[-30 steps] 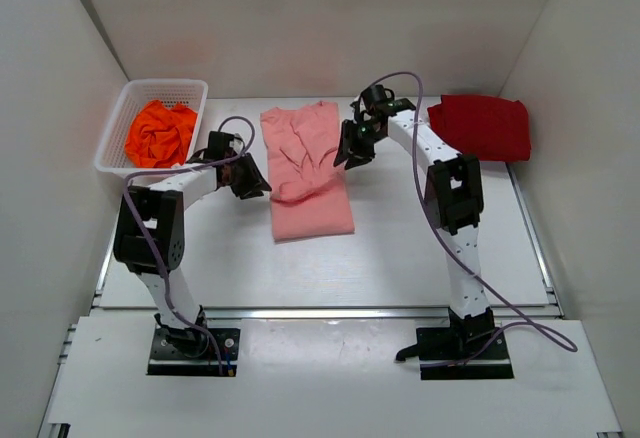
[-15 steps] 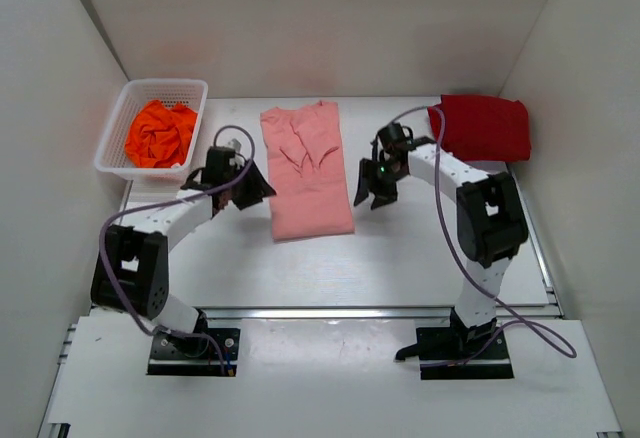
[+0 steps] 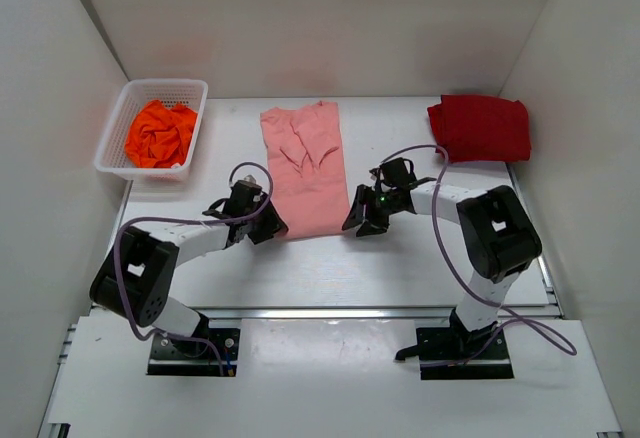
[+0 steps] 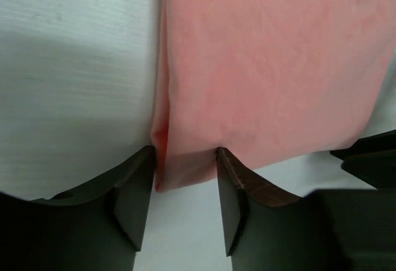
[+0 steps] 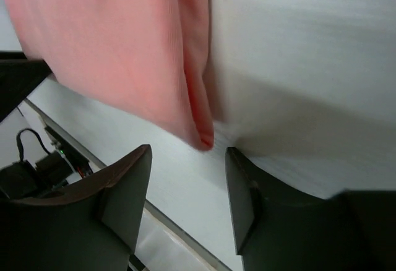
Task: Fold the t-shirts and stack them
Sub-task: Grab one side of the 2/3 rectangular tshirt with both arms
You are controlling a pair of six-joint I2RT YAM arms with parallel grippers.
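The two arms are bolted at the near edge of the worktop (image 3: 420, 258). Both reach in low toward the middle.

The left gripper (image 3: 270, 228) is down at the near left corner of the salmon-pink t-shirt (image 3: 305, 173). In the left wrist view its two fingers (image 4: 133, 197) stand apart. That corner of the pink cloth (image 4: 260, 67) lies flat on the worktop in the gap between them. The folded side edge runs right by the left finger. The fingers are not squeezing the cloth.

The right gripper (image 3: 357, 222) is down at the near right corner of the same shirt. In the right wrist view its fingers (image 5: 124, 190) are apart too. The rounded corner of the pink cloth (image 5: 117, 48) sits just ahead of the gap. Nothing is between these fingers.

The pink t-shirt is a long, narrow strip in the middle of the worktop. It runs from near to far. Its near half is smooth and its far half has some wrinkles.

At the far left corner sits a white basket (image 3: 143, 171). The bright orange t-shirt (image 3: 160, 130) is bunched up inside it.

At the far right corner lies the dark red t-shirt (image 3: 482, 126), folded into a neat flat block. It is well apart from the pink one.
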